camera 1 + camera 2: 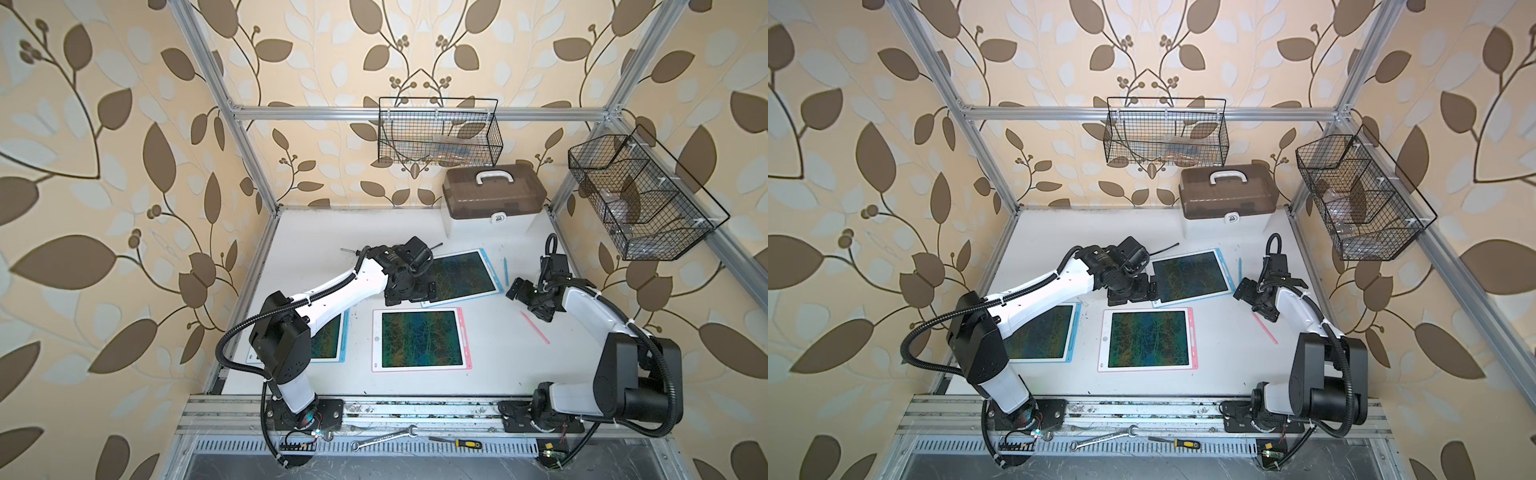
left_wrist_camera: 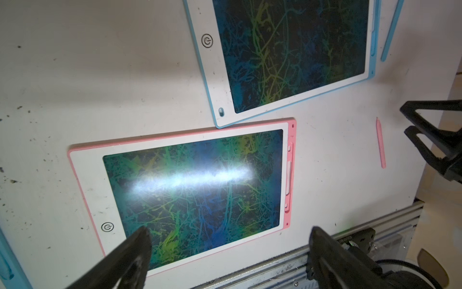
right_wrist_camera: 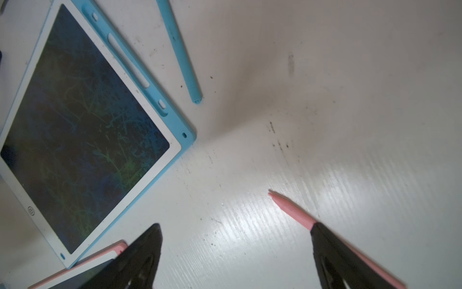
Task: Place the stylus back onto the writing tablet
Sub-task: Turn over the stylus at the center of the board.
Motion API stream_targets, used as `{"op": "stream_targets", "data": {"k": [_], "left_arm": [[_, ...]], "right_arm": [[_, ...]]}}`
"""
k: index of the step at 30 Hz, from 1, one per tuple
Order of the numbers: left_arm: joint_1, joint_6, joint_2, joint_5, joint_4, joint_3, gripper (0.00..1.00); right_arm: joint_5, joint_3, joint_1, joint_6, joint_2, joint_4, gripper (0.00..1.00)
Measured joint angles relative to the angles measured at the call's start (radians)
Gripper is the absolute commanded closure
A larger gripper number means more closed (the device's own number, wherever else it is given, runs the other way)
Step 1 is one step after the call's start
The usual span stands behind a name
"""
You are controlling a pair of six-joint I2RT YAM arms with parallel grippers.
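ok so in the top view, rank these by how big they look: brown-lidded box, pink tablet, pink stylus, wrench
1. brown-lidded box and pink tablet: about alike, and the box's lid stands nearer the camera, so unranked.
2. wrench.
3. pink stylus, shortest and thinnest.

Three writing tablets [image 1: 422, 338], two styluses [image 1: 535, 328], two wire baskets [image 1: 440, 133], one lidded box [image 1: 494, 195], one wrench [image 1: 384, 437], one screwdriver [image 1: 457, 442]
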Motion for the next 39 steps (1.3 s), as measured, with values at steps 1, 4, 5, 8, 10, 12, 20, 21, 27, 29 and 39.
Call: {"op": "stream_targets", "data": {"k": [1, 4, 5, 8, 10, 12, 20, 21, 27, 29, 39], "left_arm": [[0.004, 0.014, 0.0, 0.01, 0.0, 0.0, 0.01], [0.005, 0.037, 0.0, 0.023, 0.008, -0.002, 0.01], [0.005, 0.038, 0.0, 0.023, 0.012, -0.003, 0.01], [0.005, 0.037, 0.0, 0.023, 0.027, -0.007, 0.01], [0.006, 0.037, 0.006, 0.022, 0.042, -0.008, 0.01], [0.006, 0.038, 0.025, 0.021, 0.043, 0.002, 0.01], [0.012, 0.06, 0.117, 0.019, 0.029, 0.068, 0.01], [0.013, 0.066, 0.117, 0.019, 0.027, 0.072, 0.01], [0.039, 0.092, 0.117, 0.023, 0.004, 0.078, 0.01], [0.048, 0.098, 0.117, 0.024, 0.003, 0.078, 0.01], [0.072, 0.118, 0.117, 0.047, -0.011, 0.076, 0.01]], "right_arm": [[0.008, 0.0, -0.003, 0.0, -0.01, -0.006, 0.07], [0.022, 0.0, -0.011, -0.01, -0.013, -0.011, 0.07], [0.021, 0.0, -0.015, -0.016, -0.007, -0.013, 0.07], [0.021, -0.001, -0.027, -0.039, 0.017, -0.017, 0.07], [0.021, -0.001, -0.032, -0.058, 0.029, -0.018, 0.06], [0.019, -0.001, -0.034, -0.071, 0.045, -0.017, 0.07], [0.002, -0.001, -0.014, -0.087, 0.139, -0.005, 0.07], [0.002, -0.001, -0.008, -0.087, 0.148, 0.0, 0.07], [0.008, 0.011, 0.042, -0.077, 0.176, 0.02, 0.07], [0.011, 0.017, 0.063, -0.069, 0.184, 0.029, 0.07], [0.026, 0.016, 0.14, -0.021, 0.19, 0.063, 0.06]]}}
